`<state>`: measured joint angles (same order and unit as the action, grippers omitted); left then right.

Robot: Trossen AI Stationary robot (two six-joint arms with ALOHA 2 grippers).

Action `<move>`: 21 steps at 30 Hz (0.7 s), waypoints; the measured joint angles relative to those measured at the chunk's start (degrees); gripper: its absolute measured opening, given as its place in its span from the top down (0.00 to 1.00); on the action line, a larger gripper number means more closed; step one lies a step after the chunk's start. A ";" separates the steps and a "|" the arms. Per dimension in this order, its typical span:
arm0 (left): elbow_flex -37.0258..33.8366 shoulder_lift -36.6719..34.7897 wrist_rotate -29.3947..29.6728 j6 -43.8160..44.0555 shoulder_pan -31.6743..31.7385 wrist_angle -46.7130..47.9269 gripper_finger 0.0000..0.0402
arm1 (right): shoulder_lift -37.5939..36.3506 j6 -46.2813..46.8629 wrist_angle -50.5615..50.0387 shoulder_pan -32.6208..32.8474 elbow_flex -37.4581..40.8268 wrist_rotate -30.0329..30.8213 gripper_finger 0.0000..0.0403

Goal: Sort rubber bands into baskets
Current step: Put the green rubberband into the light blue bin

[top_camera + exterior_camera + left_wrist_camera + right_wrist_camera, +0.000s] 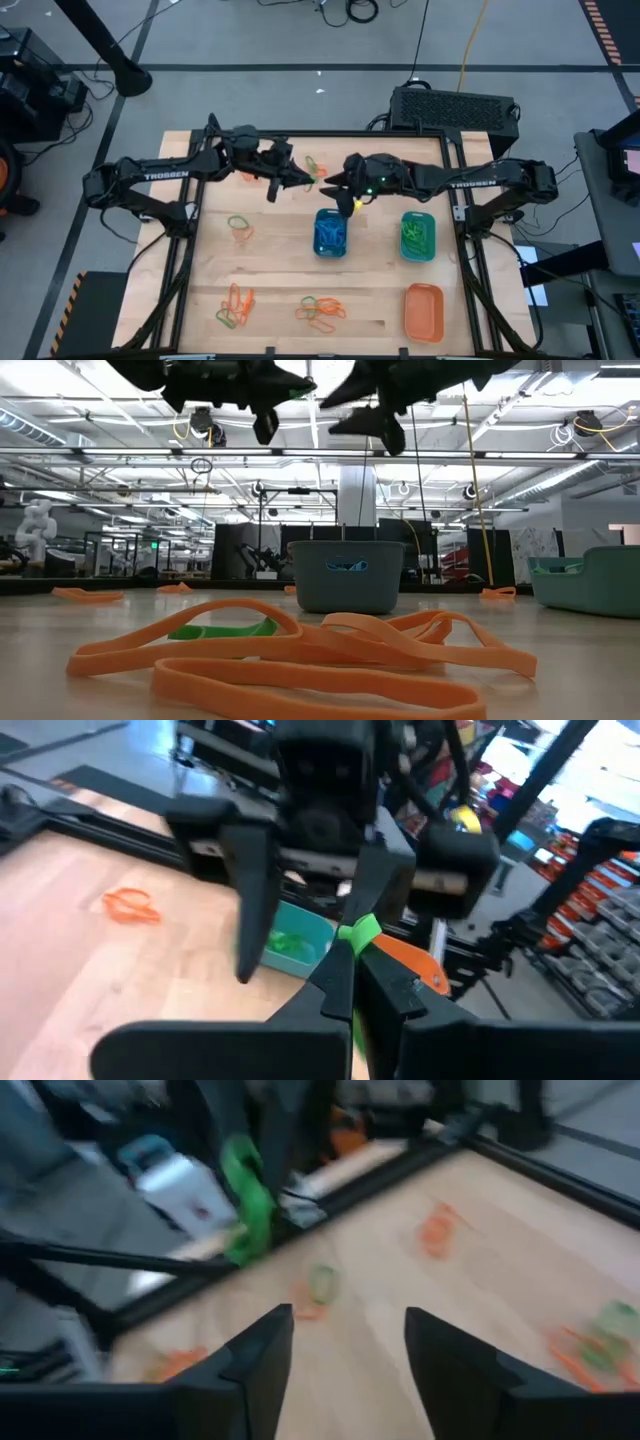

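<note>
My left gripper (303, 178) is high above the table's far middle, shut on a green rubber band (358, 932). My right gripper (336, 184) faces it, open and empty, its two fingers (255, 900) on either side of the band's line without touching it. In the right wrist view the band (248, 1200) hangs ahead of my open right gripper (348, 1342). The blue basket (331, 232), the teal-green basket (418, 235) and the orange basket (424, 311) stand on the table. Blue bands lie in the blue basket and green ones in the teal-green one. My left gripper pinches the green rubber band (360, 934) between its two fingertips. The fingers lie roughly level and point toward the table's right side. A short bit of the band sticks out past the tips. The band is lifted clear of the table.
Loose bands lie in heaps on the wooden table: orange and green ones at the near left (236, 305), at the near middle (320, 312) and at the left (240, 226), and a few at the far middle (316, 166). In the low view orange bands (300, 650) lie close to the camera.
</note>
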<state>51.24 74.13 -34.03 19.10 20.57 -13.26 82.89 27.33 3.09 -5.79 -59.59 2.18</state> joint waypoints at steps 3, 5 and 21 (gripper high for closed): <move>0.00 0.30 1.34 0.08 -1.78 -0.09 0.99 | 0.00 2.02 3.44 -1.17 -0.02 -4.02 0.48; -0.02 0.37 3.09 0.05 -2.89 -0.15 0.99 | 0.37 2.19 4.56 -1.53 -0.04 -5.92 0.42; -0.02 0.48 10.06 -0.03 -6.15 -1.86 0.99 | 0.48 0.61 9.39 -1.66 -0.04 -10.08 0.27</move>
<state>51.22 74.61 -23.98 19.07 14.41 -15.11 83.37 27.95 12.47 -7.44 -59.64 -7.90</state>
